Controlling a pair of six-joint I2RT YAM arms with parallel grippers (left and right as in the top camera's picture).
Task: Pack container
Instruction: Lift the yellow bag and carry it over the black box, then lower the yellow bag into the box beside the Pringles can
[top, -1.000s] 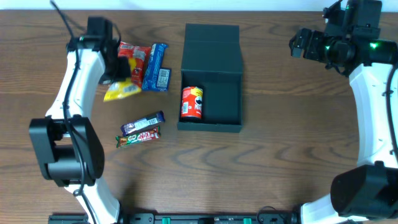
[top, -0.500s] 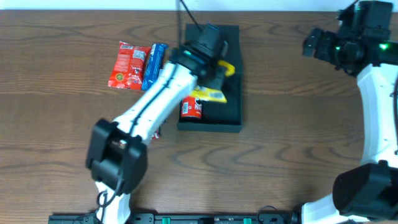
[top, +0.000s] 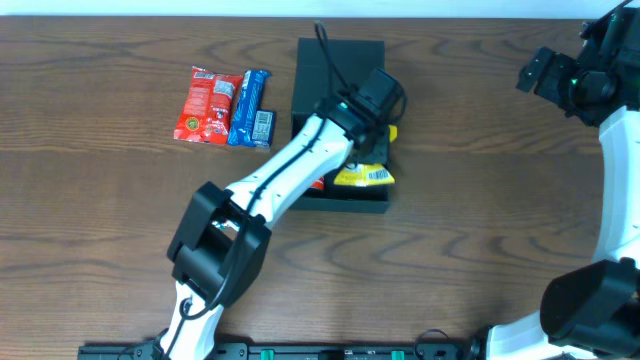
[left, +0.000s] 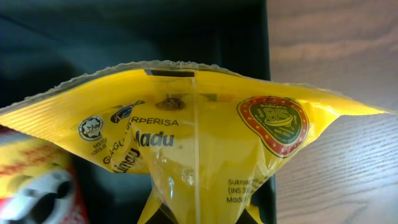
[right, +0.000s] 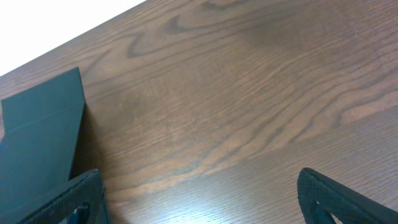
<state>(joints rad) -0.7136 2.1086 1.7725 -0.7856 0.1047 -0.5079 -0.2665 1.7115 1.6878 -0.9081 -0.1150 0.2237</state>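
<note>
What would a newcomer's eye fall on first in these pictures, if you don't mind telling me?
The bright yellow snack packet stands out most, pinched in the left gripper over the near right corner of the black container at mid-table. Next come the red packet and blue packet lying side by side to its left, while the right gripper hangs open at the far right.

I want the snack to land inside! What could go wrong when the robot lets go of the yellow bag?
The yellow bag, held by the left gripper, pokes out past the right wall of the container, so it might catch there or slide onto the table. It could also land crooked on the red can.
</note>
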